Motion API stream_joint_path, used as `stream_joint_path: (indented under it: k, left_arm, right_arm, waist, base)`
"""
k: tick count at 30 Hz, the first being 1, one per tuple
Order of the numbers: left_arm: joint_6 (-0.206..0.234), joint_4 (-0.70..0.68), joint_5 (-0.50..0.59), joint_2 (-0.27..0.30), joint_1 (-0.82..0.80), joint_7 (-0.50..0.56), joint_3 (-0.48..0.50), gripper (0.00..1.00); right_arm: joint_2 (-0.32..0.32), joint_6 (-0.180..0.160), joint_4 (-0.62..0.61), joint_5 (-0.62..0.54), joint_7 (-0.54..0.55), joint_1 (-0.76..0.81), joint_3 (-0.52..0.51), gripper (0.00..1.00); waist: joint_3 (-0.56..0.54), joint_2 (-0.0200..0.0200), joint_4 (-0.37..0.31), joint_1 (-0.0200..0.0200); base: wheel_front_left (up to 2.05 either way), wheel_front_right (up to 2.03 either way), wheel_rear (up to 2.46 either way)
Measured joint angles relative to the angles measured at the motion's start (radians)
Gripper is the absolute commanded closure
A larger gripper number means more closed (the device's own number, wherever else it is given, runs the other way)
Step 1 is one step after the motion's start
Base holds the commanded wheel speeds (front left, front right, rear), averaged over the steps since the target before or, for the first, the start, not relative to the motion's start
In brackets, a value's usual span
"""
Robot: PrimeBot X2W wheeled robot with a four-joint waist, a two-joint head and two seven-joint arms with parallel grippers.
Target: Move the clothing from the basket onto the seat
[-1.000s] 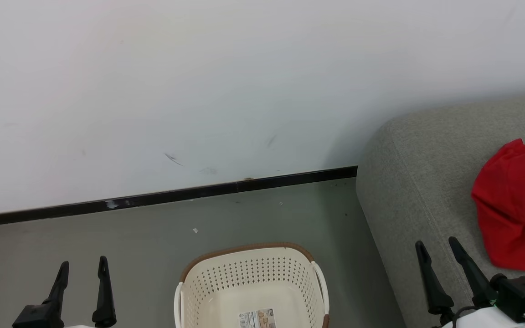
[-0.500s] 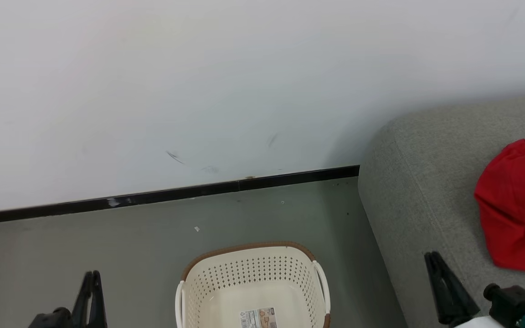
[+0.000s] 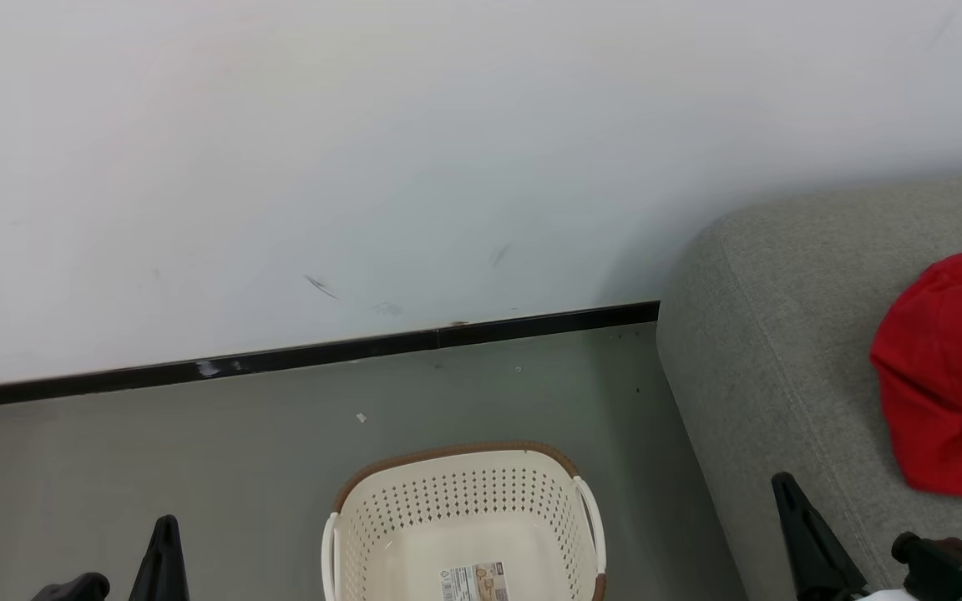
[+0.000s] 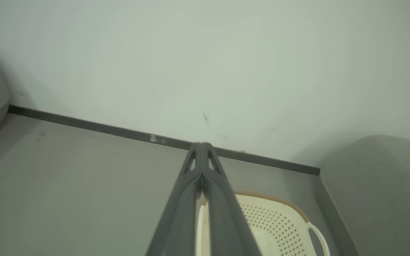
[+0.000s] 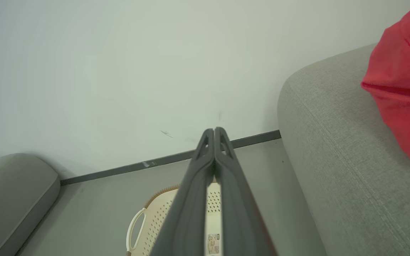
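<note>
Red clothing (image 3: 944, 376) is seen bunched on the grey seat (image 3: 773, 359), apart from the perforated laundry basket (image 3: 464, 492), which is set on the floor (image 3: 197, 451) beside it. The left end effector (image 3: 166, 526) and right end effector (image 3: 784, 486) are pressed fully together, nothing being held.

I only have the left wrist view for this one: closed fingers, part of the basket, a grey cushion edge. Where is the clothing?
Observer: The red clothing lies bunched on the seat, at the head view's right edge.
Operator: Anything left in the basket?
Observer: The part of the basket floor that the head view shows has just a paper label on it; the near end is cut off.
Operator: And the right gripper?
Observer: The right gripper is shut, fingers pressed together with nothing between them.
</note>
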Motion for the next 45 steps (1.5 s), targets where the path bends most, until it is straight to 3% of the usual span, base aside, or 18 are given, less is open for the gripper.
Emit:
stream_joint_path:
  k: [6,17,24,30,45]
  left_arm:
    - [-0.017,0.001,-0.067,-0.005,-0.003,0.022,0.01,1.0]
    - [-0.053,0.003,-0.191,-0.016,-0.014,0.068,0.035,1.0]
    - [-0.076,0.006,-0.271,-0.025,-0.024,0.09,0.051,1.0]
    - [-0.094,0.012,-0.341,-0.032,-0.027,0.113,0.065,1.0]
    - [-0.136,0.026,-0.505,-0.046,-0.053,0.158,0.095,1.0]
  right_arm:
    - [0.0,0.0,0.002,0.125,0.018,-0.003,-0.013,1.0]
    - [-0.01,0.0,0.017,0.298,0.051,-0.009,-0.024,1.0]
    - [-0.02,0.0,0.041,0.411,0.079,-0.029,-0.026,1.0]
    - [-0.033,0.0,0.055,0.507,0.097,-0.035,-0.026,1.0]
    - [-0.05,0.0,0.103,0.731,0.134,-0.084,-0.025,1.0]
  waist:
    - [0.002,0.0,0.007,0.0007]
    - [0.002,0.0,0.022,0.0073]
    - [0.001,0.0,0.029,0.0087]
    - [0.002,0.0,0.034,0.0086]
    - [0.01,0.0,0.045,0.0028]
  base:
    - [0.0,0.0,0.0]
    - [0.0,0.0,0.0]
    - [0.0,0.0,0.0]
    - [0.0,0.0,0.0]
    - [0.0,0.0,0.0]
